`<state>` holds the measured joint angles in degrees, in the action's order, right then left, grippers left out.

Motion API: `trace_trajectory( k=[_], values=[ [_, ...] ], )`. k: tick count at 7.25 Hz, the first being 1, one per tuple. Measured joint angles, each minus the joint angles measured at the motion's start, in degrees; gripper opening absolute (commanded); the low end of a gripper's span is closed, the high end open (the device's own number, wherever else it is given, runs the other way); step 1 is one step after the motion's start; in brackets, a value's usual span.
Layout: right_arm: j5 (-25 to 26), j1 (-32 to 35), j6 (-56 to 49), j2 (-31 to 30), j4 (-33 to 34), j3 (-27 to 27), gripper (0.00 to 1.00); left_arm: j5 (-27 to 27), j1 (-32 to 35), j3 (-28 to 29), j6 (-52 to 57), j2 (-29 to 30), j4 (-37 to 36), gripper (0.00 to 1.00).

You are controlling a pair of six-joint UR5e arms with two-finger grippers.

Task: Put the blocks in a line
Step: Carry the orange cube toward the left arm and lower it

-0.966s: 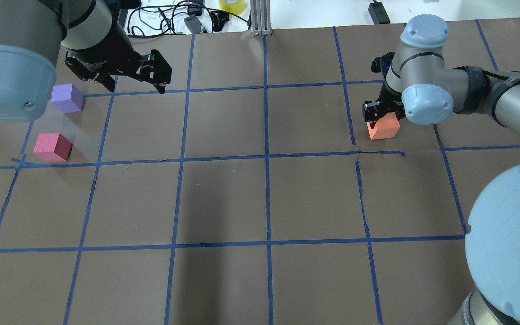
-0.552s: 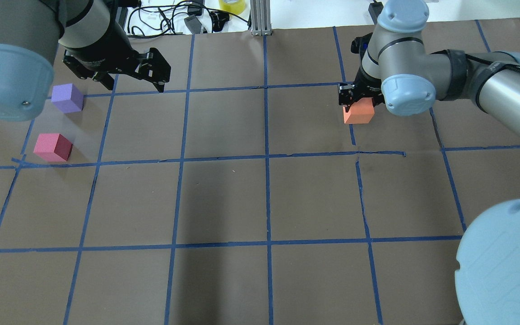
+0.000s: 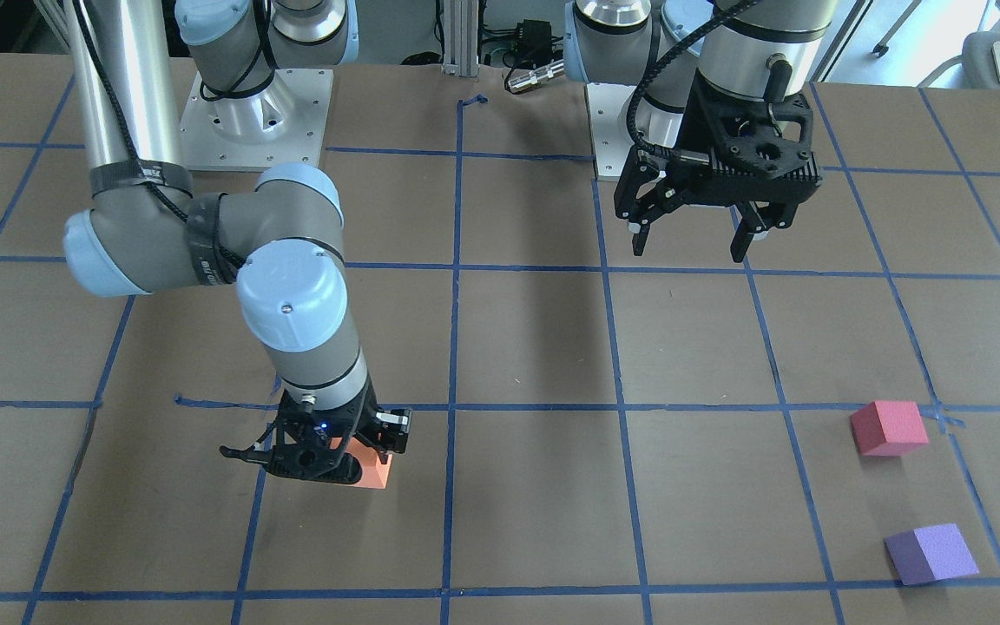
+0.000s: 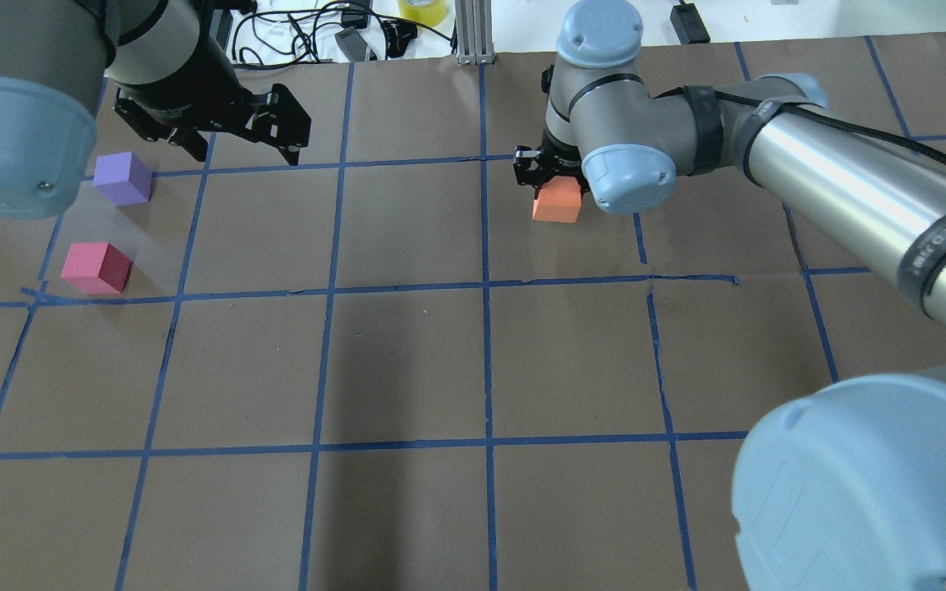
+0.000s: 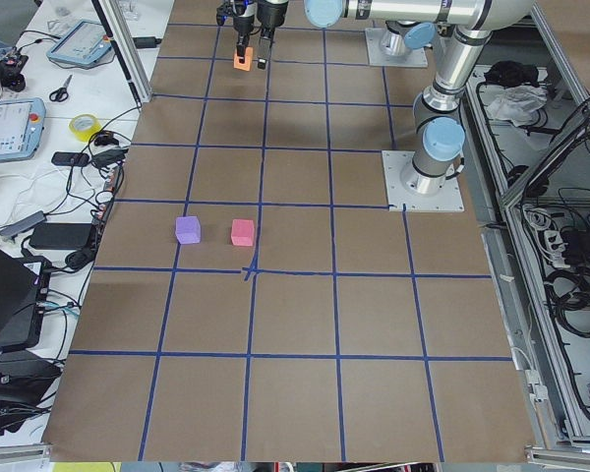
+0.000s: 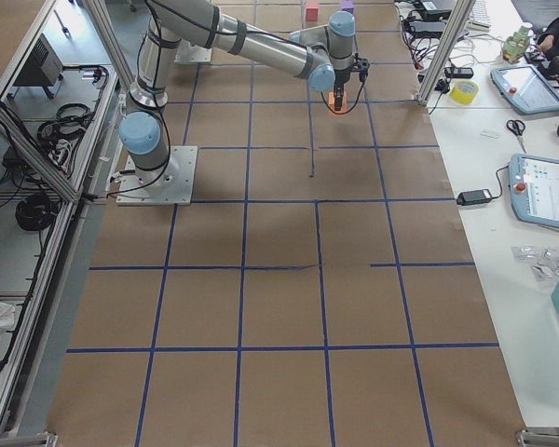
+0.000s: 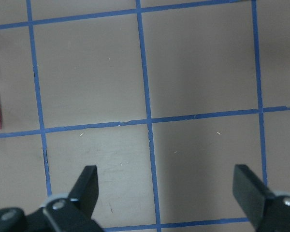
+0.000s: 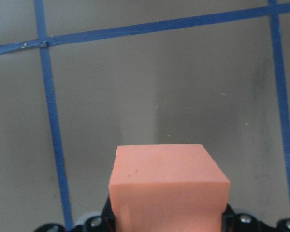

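**Exterior front-facing.** The right gripper (image 3: 335, 451) points down at the table (image 3: 535, 347). Its jaws pinch the orange block (image 3: 376, 475), which sits left of centre in this view, just below a line of the blue tape grid (image 3: 457, 347). The left gripper (image 3: 687, 252) hangs above the table near the robot's base with its jaws spread wide and nothing between them. The pinkish-red block (image 3: 889, 427) and the purple block (image 3: 931, 554) lie on the table at the right of this view, near each other but apart.

**Overhead exterior.** The orange block is near the table's middle line, at the far side. The purple and pinkish-red blocks lie at the left edge, well apart from it.

**Exterior left.** The purple and pinkish-red blocks sit side by side. The orange block is far up the table in the far arm's gripper.

**Exterior right.** The near arm reaches across the table with the orange block in its gripper.

**Left wrist-mounted.** The two fingers (image 7: 87, 186) stand far apart over bare table. Only the edges of the pinkish-red and purple blocks show at the left border.

**Right wrist-mounted.** The orange block fills the lower centre, clamped in the jaws.
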<state>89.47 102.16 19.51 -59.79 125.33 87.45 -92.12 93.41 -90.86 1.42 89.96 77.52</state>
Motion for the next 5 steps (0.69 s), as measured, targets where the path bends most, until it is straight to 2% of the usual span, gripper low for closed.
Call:
trace_trajectory(
  k=[4, 5],
  values=[
    [-0.08, 6.25, 3.9, 7.55, 0.0, -7.8, 0.0, -0.02, -0.08, -0.13, 0.06, -0.2, 0.0, 1.0],
    [-0.17, 7.19, 4.05, 8.95, 0.0, -8.91, 0.05, -0.03, -0.09, -0.14, 0.07, -0.21, 0.0, 1.0]
  ],
)
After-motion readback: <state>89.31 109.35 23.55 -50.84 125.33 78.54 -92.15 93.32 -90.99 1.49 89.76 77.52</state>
